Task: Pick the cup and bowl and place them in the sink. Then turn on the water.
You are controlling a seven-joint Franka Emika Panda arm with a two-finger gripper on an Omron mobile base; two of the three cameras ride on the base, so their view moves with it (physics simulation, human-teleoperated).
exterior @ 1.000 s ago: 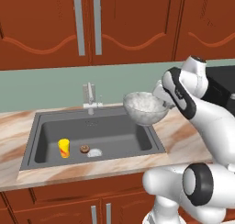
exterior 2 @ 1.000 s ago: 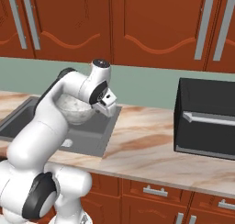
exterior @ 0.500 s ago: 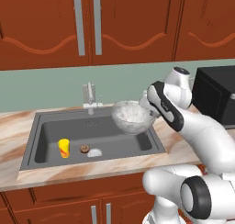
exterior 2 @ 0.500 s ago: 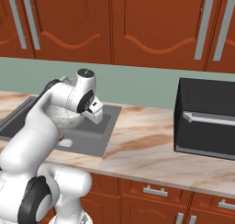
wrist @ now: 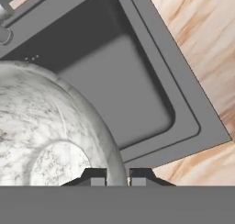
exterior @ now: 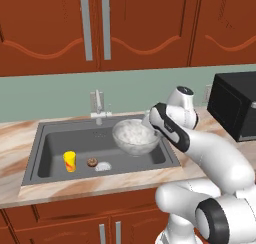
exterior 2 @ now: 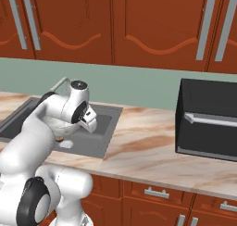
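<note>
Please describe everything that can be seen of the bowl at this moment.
The bowl is round and wide, mottled grey and white like speckled stone, with a paler flat bottom inside. It looks empty and roughly upright, mouth up. The tool is shut on its rim at the right side, one finger on each side of the wall, holding it in the air over the right half of the sink. Nothing else touches it.

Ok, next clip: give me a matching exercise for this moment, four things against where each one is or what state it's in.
Things:
1. cup
2. bowl
3. gripper
4. microwave

Places or states:
A. held above the sink basin
B. on the counter, right of the sink
C. standing upright on the sink floor
D. shut on the bowl's rim

Pairs: 1-C, 2-A, 3-D, 4-B
</note>
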